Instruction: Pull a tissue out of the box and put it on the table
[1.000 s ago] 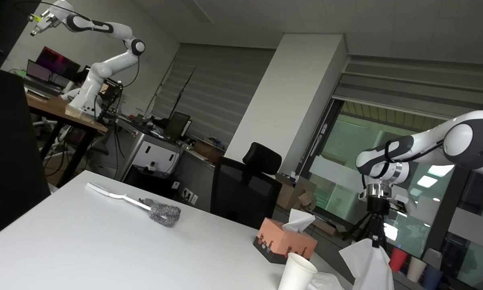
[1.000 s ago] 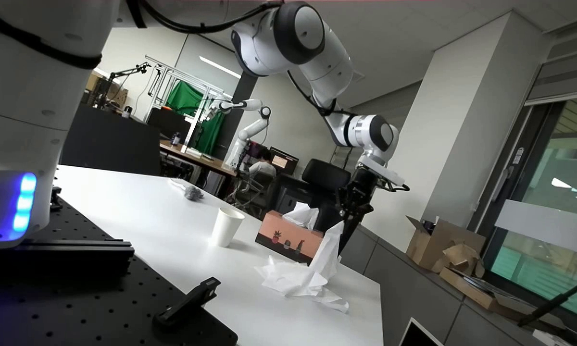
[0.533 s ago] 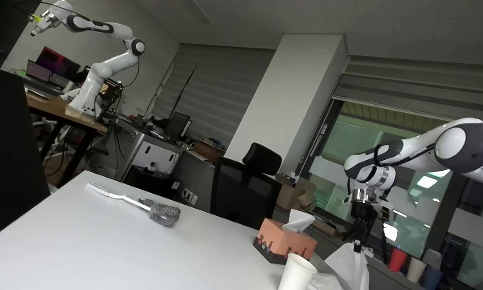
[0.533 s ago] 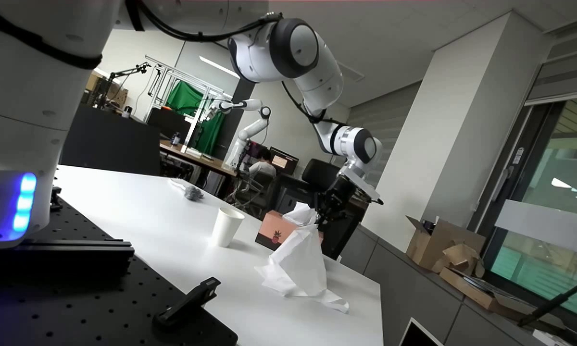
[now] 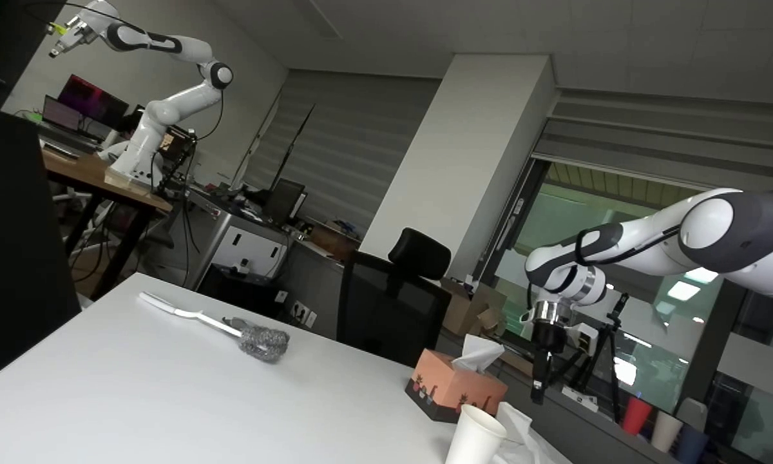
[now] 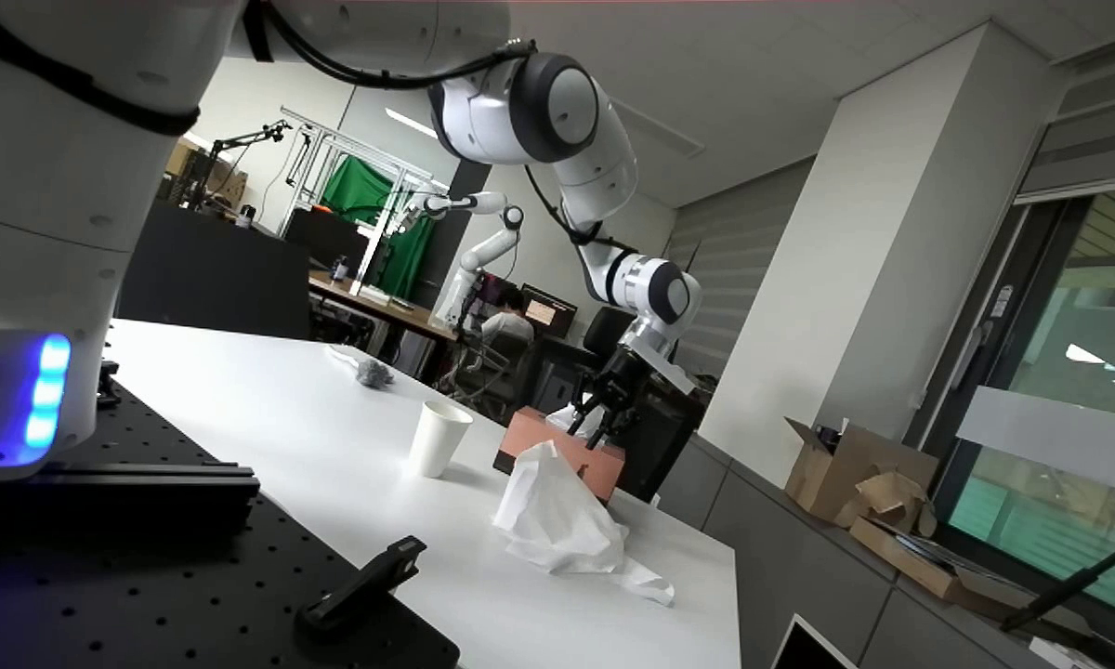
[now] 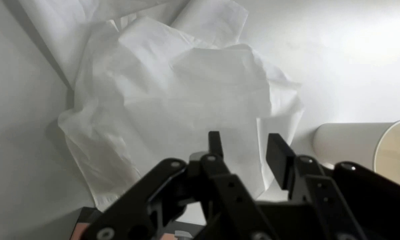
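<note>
White tissue (image 6: 557, 520) lies in a loose crumpled heap on the white table (image 6: 242, 362). I cannot tell how many sheets it holds. It also shows in an exterior view (image 5: 520, 438), partly behind the cup, and fills the middle of the wrist view (image 7: 193, 90). My gripper (image 7: 245, 143) is open and empty, above the heap and apart from it. In an exterior view the gripper (image 6: 583, 439) overlaps the orange tissue box (image 6: 520, 432). The box (image 5: 457, 386) stands upright with another tissue (image 5: 478, 353) sticking out of its top.
A white paper cup (image 5: 477, 438) stands beside the heap and box; it also shows at the right of the wrist view (image 7: 350, 143). A brush with a grey scouring head (image 5: 264, 341) lies farther along the table. A black chair (image 5: 393, 303) stands behind the table edge.
My gripper held the tissue by its top and moved left in both exterior views. It has now opened, and the tissue has dropped onto the table in front of the box.
</note>
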Controlling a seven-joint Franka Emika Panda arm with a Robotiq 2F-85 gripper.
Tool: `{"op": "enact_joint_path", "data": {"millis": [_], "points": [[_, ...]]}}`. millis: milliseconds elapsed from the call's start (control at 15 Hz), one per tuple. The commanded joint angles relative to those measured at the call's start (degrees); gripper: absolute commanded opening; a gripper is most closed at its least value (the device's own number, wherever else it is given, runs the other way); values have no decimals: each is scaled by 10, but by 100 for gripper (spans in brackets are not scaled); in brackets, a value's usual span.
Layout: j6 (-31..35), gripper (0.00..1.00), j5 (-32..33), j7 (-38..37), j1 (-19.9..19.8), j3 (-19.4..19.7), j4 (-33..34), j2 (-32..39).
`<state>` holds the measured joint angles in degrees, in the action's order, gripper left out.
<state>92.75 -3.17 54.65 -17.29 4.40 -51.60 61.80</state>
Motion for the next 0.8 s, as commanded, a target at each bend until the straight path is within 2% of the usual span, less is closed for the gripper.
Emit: {"op": "enact_joint_path", "data": {"millis": [0, 267, 533, 733], "points": [[21, 73, -3, 2, 2, -4, -20, -8], [36, 99, -9, 3, -1, -6, -24, -17], [37, 100, -4, -17, -1, 5, -17, -26], [43, 100, -3, -2, -2, 2, -11, -15]]}}
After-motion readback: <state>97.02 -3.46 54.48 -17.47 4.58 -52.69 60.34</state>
